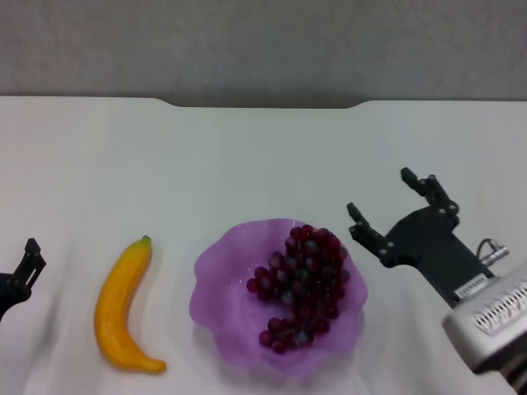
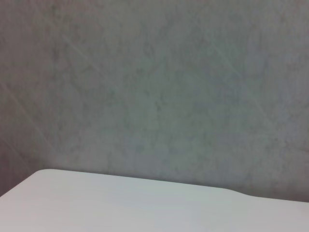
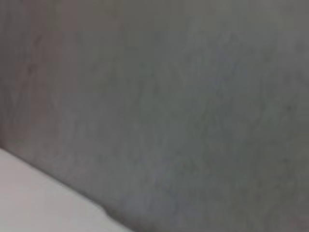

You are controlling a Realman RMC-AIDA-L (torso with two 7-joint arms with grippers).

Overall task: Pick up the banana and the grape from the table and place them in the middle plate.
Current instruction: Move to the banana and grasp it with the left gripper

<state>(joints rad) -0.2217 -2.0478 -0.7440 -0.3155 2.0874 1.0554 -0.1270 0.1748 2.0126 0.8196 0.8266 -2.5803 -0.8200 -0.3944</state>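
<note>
The yellow banana (image 1: 123, 309) lies on the white table (image 1: 247, 156), left of the middle plate (image 1: 222, 284), stem tip pointing away from me. The dark red grape (image 1: 300, 284) bunch rests inside that translucent purple plate, on its right half. My right gripper (image 1: 381, 193) hovers open and empty just right of the plate, clear of the grape. My left gripper (image 1: 23, 271) pokes in at the far left edge, left of the banana and apart from it. Both wrist views show only the grey wall and a strip of table (image 2: 120, 208).
The table's far edge has a shallow notch (image 1: 263, 104) in front of a grey wall (image 1: 263, 41). My right arm (image 1: 486, 317) comes in from the lower right corner.
</note>
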